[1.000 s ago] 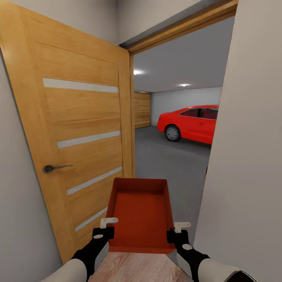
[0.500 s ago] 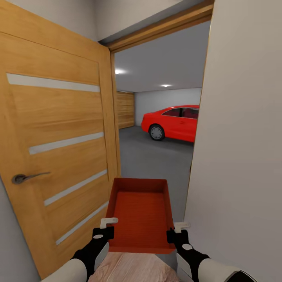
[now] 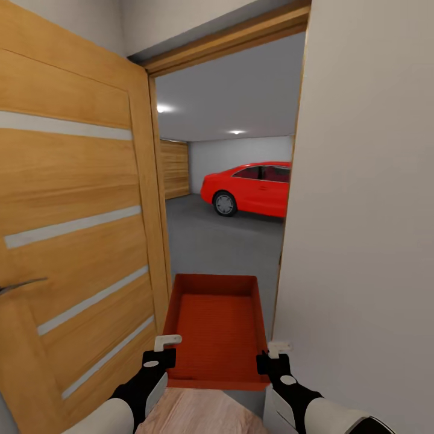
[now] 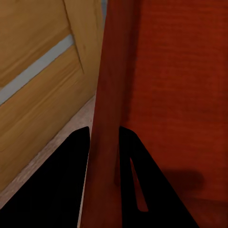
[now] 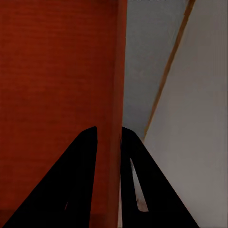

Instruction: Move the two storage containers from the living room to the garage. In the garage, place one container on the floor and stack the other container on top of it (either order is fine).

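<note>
I hold one storage container (image 3: 217,334) out in front of my trunk, both arms stretched forward and low, forearms running almost parallel, one on each side of the bin. My left pincer (image 3: 161,352) is pinching the container's left wall near its near corner; in the left wrist view the two dark fingers (image 4: 137,190) sit on either side of that wall (image 4: 107,118), one outside and one over the ribbed bottom. My right pincer (image 3: 272,357) is pinching the right wall near the opposite near corner, and the right wrist view shows its fingers (image 5: 76,180) straddling the wall (image 5: 116,95) the same way. The container hangs level, open top up, its long side pointing away from me into the doorway. The wooden door (image 3: 72,229) with its glass slits stands open close on my left, its edge just beside the bin. A plain white wall (image 3: 361,229) rises close on my right. Beyond the door frame lies the garage's grey concrete floor (image 3: 223,247), and far across it stands a red car (image 3: 250,188). A strip of light wood-plank flooring (image 3: 199,416) shows under the bin's near edge.
</note>
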{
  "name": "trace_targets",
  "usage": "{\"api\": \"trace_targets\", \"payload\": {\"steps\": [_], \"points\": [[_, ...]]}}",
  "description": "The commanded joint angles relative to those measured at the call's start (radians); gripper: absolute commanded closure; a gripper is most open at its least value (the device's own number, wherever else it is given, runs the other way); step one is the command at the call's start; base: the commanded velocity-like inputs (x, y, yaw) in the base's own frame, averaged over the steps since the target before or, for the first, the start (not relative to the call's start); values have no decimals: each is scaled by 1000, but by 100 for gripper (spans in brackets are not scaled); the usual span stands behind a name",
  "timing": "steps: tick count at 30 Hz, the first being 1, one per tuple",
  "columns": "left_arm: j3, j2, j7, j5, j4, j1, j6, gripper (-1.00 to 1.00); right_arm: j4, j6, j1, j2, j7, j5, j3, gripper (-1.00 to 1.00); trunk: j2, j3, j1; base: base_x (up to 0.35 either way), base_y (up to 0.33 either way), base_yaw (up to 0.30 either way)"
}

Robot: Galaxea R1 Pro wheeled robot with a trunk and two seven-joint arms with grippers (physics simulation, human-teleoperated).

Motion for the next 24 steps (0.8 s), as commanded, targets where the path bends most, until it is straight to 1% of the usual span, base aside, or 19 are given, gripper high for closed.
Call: {"api": "trace_targets", "payload": {"steps": [1,9,12,15,24], "points": [[22,4,8,-18,-36,-1,5,100,2,-3,0,0,1,-12,-6,100,-1,-2,1,242,235,-7],[22,4,8,-19,-36,-1,5,100,2,-3,0,0,1,-12,-6,100,-1,-2,1,245,244,-2],[22,4,7,-19,-36,-1,5,100,2,-3,0,0,1,-12,-6,100,-1,-2,1,246,248,-82],[22,4,7,-20,-36,-1,5,100,2,-3,0,0,1,-12,-6,100,-1,-2,1,246,251,-211],[22,4,6,-20,-36,-1,5,100,2,-3,0,0,1,-12,-6,100,-1,-2,1,246,254,-277]]}}
